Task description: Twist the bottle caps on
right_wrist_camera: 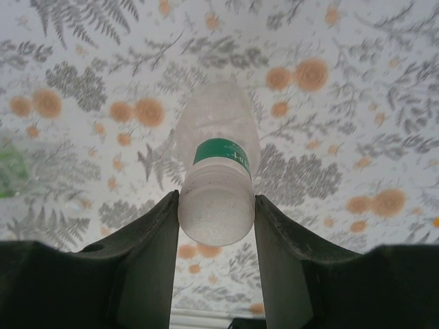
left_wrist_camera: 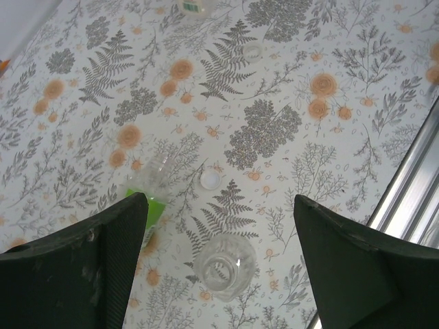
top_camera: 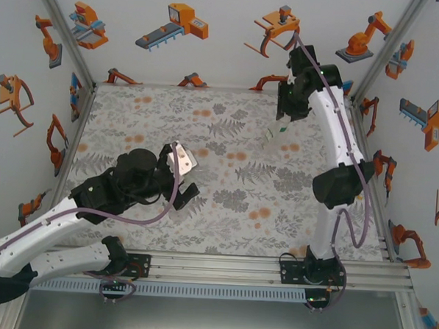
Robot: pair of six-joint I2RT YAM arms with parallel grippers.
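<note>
Right gripper [right_wrist_camera: 216, 199] pinches labelled bottle [right_wrist_camera: 219, 133] at its near end. Left gripper [left_wrist_camera: 219, 200] spread, white cap [left_wrist_camera: 211, 179] lying apart beneath it.

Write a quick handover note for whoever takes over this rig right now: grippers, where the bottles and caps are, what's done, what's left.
Left gripper: open, empty, above the table.
Right gripper: shut on the end of a green-banded bottle; whether it is capped is unclear.
On the table: an upright clear bottle, uncapped; a green bottle beside it; a white cap near both; a pale cap farther off.
Done: no cap visibly screwed on. Left: cap the bottles.
</note>
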